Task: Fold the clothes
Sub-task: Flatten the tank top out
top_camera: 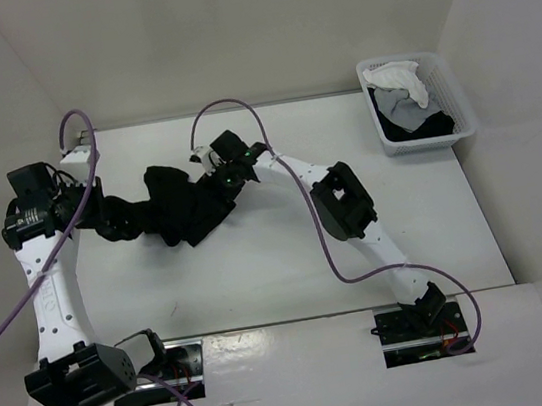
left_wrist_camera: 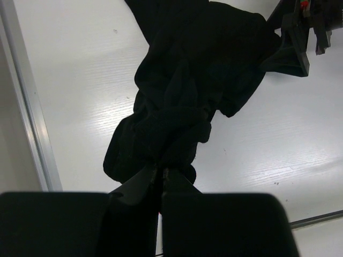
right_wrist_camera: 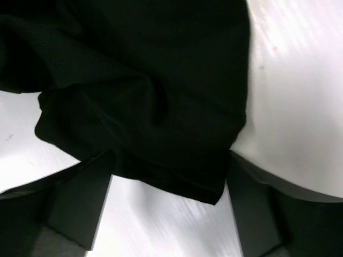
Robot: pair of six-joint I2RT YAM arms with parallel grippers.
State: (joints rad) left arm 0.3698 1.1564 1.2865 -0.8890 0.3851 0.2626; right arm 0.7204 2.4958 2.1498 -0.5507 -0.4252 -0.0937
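Observation:
The black clothes [top_camera: 183, 205] lie crumpled in a heap on the white table, between the two arms. My left gripper [top_camera: 140, 219] is shut on the heap's left end; in the left wrist view its fingertips [left_wrist_camera: 162, 170] pinch a bunched fold of the clothes [left_wrist_camera: 198, 69]. From the right, my right gripper [top_camera: 215, 177] stands open at the heap's far right edge. In the right wrist view a corner of the clothes [right_wrist_camera: 150, 91] hangs between its wide-apart fingers [right_wrist_camera: 80, 198], and the right gripper [right_wrist_camera: 167, 160] does not pinch it.
A white basket [top_camera: 459, 96] at the back right holds a white garment [top_camera: 397, 78], a grey one and something dark. White walls close the table on the left, back and right. Purple cables loop from both arms. A metal rail [left_wrist_camera: 29, 107] borders the table's left side.

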